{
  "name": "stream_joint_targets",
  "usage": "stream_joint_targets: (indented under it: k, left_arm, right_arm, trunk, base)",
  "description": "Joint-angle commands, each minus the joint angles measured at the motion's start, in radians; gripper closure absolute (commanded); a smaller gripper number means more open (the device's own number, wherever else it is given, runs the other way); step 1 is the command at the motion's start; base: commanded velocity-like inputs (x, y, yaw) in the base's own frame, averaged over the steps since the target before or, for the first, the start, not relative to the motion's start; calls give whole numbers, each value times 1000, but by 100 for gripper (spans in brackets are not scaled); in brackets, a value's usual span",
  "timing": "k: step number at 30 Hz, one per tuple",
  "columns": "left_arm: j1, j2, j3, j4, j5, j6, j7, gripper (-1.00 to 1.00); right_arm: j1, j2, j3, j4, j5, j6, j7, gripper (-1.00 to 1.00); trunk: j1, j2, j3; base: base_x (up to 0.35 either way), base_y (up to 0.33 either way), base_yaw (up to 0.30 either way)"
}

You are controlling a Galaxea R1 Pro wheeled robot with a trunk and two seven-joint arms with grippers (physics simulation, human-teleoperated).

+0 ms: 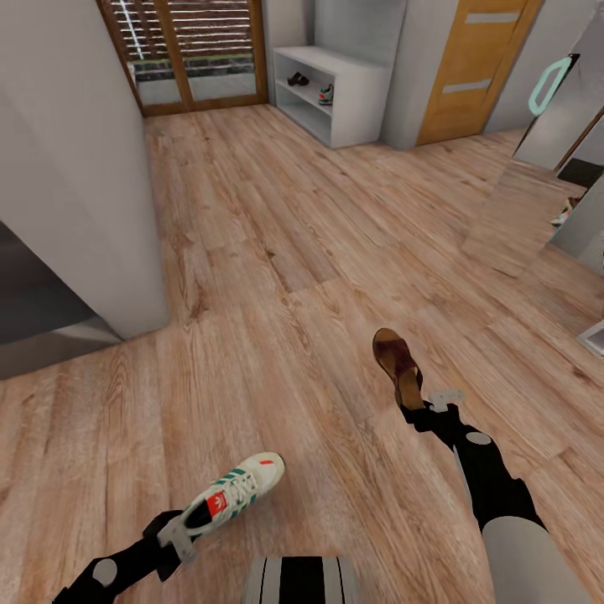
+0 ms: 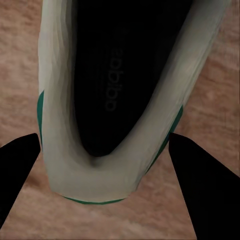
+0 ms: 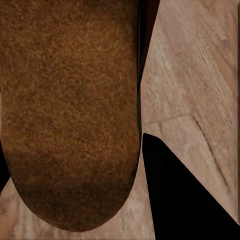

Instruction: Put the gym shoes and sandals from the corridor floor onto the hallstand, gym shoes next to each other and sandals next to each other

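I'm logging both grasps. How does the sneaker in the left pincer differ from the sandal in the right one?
The sneaker is white with green stripes and a red tongue mark; the sandal is plain dark brown. The sneaker is a bulky closed shoe; the sandal is flat and open. Both are gripped at the heel end, toes pointing away from the robot, over the wood floor.

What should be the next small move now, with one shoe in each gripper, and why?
Probably drive forward toward the shoe rack at the far end of the floor. The left gripper already holds a sneaker and the right gripper holds a sandal, both carried above the planks. The rack looks too far for the arms, and one sandal and one sneaker already sit on its shelf.
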Motion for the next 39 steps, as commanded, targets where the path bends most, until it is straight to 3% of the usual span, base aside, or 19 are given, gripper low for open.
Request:
stream_joint_targets:
  k: [1,9,11,13,14,16,19,20,25,32,39]
  left_arm:
    - [-4,-2,10,0,-8,0,-6,100]
    - [-17,-12,28,1,59,99,-6,100]
    - [-17,-13,31,3,104,110,-3,100]
    - [-10,-14,32,8,181,114,1,100]
    - [-5,-14,30,15,268,115,11,100]
    - [-4,-14,28,18,326,115,27,100]
    - [-3,-13,28,19,360,114,49,100]
    - [-4,-12,49,45,433,113,125,100]
    - [-4,-11,60,86,485,107,152,100]
    - [-3,-12,61,98,517,99,155,100]
    - [27,-7,61,102,609,84,155,100]
  right_arm:
    - [0,0,-3,-1,5,4,8,100]
    - [0,1,-2,0,5,2,9,100]
    - [0,1,-2,2,6,2,9,100]
    - [0,1,-2,1,7,3,9,100]
    - [0,1,-2,1,7,3,9,100]
    - [0,3,-2,1,6,2,9,100]
    - [0,7,-2,2,5,2,8,100]
    - [0,10,0,-46,3,-1,7,100]
    - [0,10,-1,-145,5,-1,8,100]
    - [11,7,-3,-155,8,-3,7,100]
    - [120,10,-5,-154,5,-40,5,100]
  trunk:
    - [-1,0,3]
    - [-4,2,34]
    - [-5,2,42]
    - [-6,3,50]
    - [-6,3,54]
    - [-7,4,61]
    - [-9,4,73]
    - [-9,4,78]
    - [-11,6,104]
    - [-14,7,142]
    - [-18,9,180]
  base:
    - [0,0,0]
    - [0,0,0]
    - [0,0,0]
    - [0,0,0]
    - [0,0,0]
    - [0,0,0]
    - [0,0,0]
    - [0,0,-59]
    - [0,0,-79]
    - [0,0,-87]
    - [0,0,-62]
